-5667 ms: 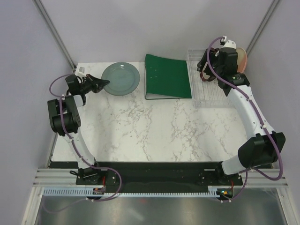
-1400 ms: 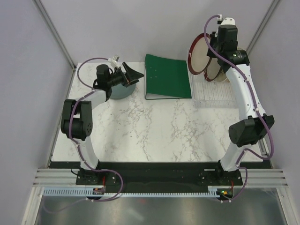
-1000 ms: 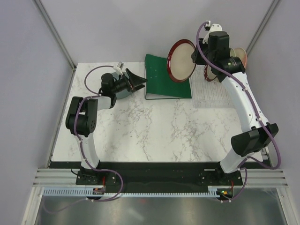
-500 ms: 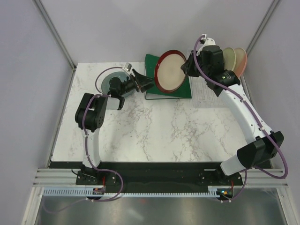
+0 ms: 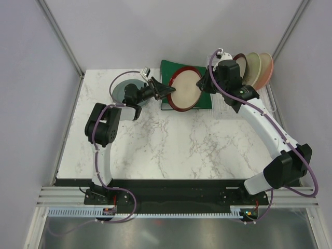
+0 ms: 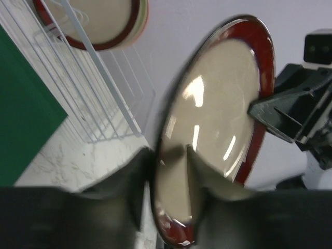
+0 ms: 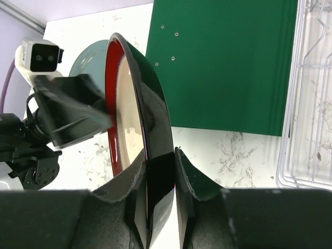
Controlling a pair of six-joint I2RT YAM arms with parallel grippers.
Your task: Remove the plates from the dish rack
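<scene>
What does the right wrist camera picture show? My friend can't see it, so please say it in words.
The right gripper pinches a red-rimmed plate held on edge above the marble table, and the left gripper reaches its far rim. Behind lie a green binder, a grey plate and the clear dish rack.

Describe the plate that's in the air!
Find the flat green binder at the back of the table. Just above it, the right pincer grips a red-rimmed plate tipped on edge. No other plate is in the air: the grey plate lies flat, and the other plates stand in the dish rack.
</scene>
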